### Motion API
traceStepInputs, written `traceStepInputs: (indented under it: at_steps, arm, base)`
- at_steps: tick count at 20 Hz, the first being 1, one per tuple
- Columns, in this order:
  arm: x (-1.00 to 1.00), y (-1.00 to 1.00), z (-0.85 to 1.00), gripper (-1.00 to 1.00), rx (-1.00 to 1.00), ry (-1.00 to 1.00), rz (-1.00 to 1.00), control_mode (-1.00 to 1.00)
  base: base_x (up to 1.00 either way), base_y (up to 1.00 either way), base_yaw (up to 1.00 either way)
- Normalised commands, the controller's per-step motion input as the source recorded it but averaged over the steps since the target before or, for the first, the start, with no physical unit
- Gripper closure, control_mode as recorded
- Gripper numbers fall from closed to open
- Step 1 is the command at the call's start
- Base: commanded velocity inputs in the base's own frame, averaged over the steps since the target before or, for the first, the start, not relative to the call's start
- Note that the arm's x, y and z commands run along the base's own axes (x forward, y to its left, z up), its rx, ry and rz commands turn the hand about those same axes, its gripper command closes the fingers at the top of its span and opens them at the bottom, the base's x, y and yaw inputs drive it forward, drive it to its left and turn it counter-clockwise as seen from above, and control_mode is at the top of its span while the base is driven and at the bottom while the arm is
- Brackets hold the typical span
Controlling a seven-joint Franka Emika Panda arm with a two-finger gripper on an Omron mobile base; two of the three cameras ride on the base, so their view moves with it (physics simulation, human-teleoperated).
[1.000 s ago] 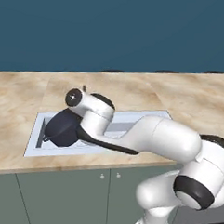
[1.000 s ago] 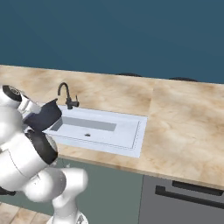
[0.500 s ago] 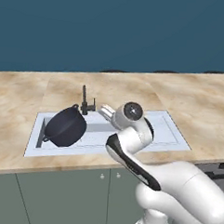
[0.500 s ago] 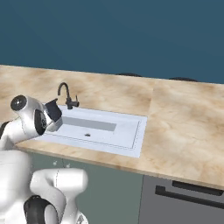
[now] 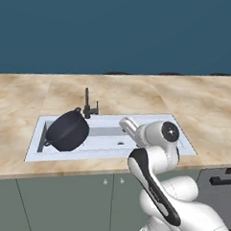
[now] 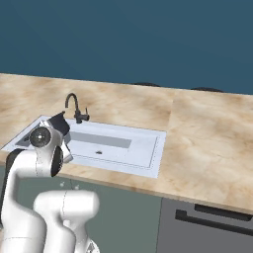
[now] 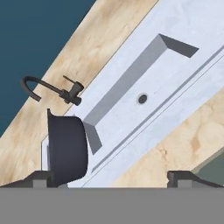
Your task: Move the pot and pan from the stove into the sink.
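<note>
Fingertips [image 7: 181,176] rise at the near edge of our hand view, set wide apart with nothing between them, so we read the gripper [image 7: 109,177] as fully open and holding nothing. In the left base view it points toward the sink [image 5: 185,145] from just in front of it, above the counter's [image 5: 19,160] front edge.

Next out, the pot [image 5: 67,130] sits in the sink's left end, tipped on its side against the left wall, its dark mouth turned away from the faucet [image 5: 87,106]. We judge that half of the job done.

We cannot make out the pan from here, and the stove lies somewhere off to the right of the sink, past the beige counter. So the step in hand, as we judge it, is pulling clear and heading for the pan. To do it well we should lift before swinging, keeping the elbow off the counter's front lip, and keep the jaws wide for the long handle.

For room, the sink right of the pot is bare around the drain [image 7: 142,98], and that is where the pan should fit. The faucet stands at the sink's back rim, just behind the pot; we should come in from the front right. Beyond the sink, counter runs to the blue wall [image 5: 117,31].
</note>
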Motion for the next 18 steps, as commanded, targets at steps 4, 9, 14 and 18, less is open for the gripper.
traceStepInputs:
  at_steps: [4, 9, 14, 18]
  arm:
    - [0.00, 0.00, 0.00, -1.00, 0.00, 0.00, 0.00, -1.00]
    - [0.00, 0.00, 0.00, -1.00, 0.00, 0.00, 0.00, 1.00]
    - [0.00, 0.00, 0.00, -1.00, 0.00, 0.00, 0.00, 1.00]
    - [0.00, 0.00, 0.00, -1.00, 0.00, 0.00, 0.00, 1.00]
  base:
    - [0.00, 0.00, 0.00]
    - [-0.41, 0.00, 0.00]
    - [-0.74, 0.00, 0.00]
    - [-0.59, 0.01, 0.00]
